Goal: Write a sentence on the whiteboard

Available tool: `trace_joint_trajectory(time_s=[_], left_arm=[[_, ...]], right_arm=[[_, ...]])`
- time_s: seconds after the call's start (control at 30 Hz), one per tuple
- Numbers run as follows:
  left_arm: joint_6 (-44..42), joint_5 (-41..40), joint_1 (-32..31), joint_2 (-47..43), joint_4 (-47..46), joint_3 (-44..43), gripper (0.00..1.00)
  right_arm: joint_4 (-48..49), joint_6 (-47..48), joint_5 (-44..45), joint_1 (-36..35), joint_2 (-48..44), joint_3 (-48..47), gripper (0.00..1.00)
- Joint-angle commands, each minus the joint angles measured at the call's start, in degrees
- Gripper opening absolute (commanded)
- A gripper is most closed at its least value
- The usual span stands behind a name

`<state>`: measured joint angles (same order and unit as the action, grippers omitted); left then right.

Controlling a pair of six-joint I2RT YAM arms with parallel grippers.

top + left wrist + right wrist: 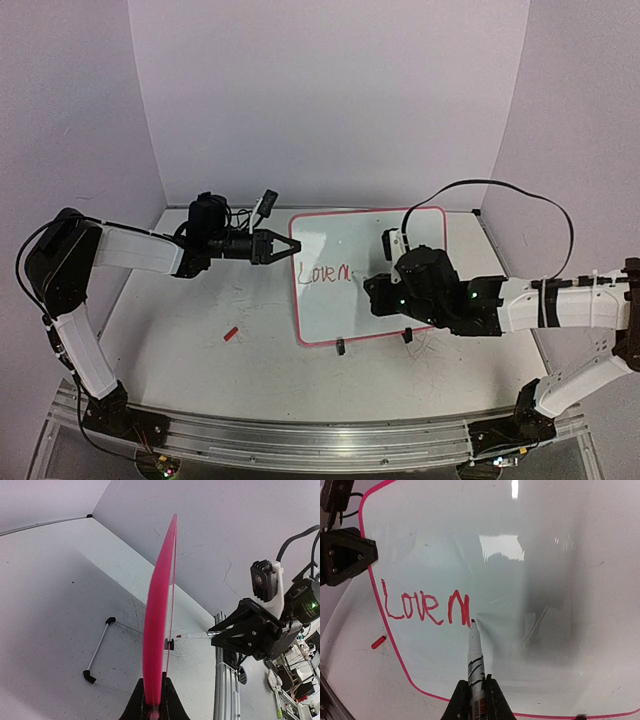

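Right gripper (474, 697) (fingers shut tight) holds a marker (475, 652) w/ its tip by the red sentence (422, 607), "Love m", at 9 o'clock on the whiteboard (535, 555), & left gripper (154, 702) pinches its rim at 10 o'clock.

Robotics lab cell, plain white backdrop walls (330, 100), aluminium mounting rail (300, 438), loose cabling (480, 181); cluttered electronics (295, 680) beyond

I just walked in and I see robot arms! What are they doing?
They're writing a sentence. The left hand grips the edge of the whiteboard, propping it up. The right hand holds a red marker with its tip at the board. The red writing reads "Love m", so the sentence isn't finished.
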<state>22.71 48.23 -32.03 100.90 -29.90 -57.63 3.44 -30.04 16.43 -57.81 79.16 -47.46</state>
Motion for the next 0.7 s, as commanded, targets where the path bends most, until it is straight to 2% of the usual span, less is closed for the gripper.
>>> trace_joint_trajectory(time_s=[0.0, 0.67], left_arm=[[-2.15, -2.9, 0.19, 0.12, 0.28, 0.57, 0.0], [-2.06, -2.61, 0.18, -0.35, 0.29, 0.52, 0.0]], right_arm=[[1.78, 0.49, 0.91, 0.8, -2.46, 0.21, 0.0], [2.9, 1.95, 1.26, 2.51, 2.32, -2.3, 0.0]])
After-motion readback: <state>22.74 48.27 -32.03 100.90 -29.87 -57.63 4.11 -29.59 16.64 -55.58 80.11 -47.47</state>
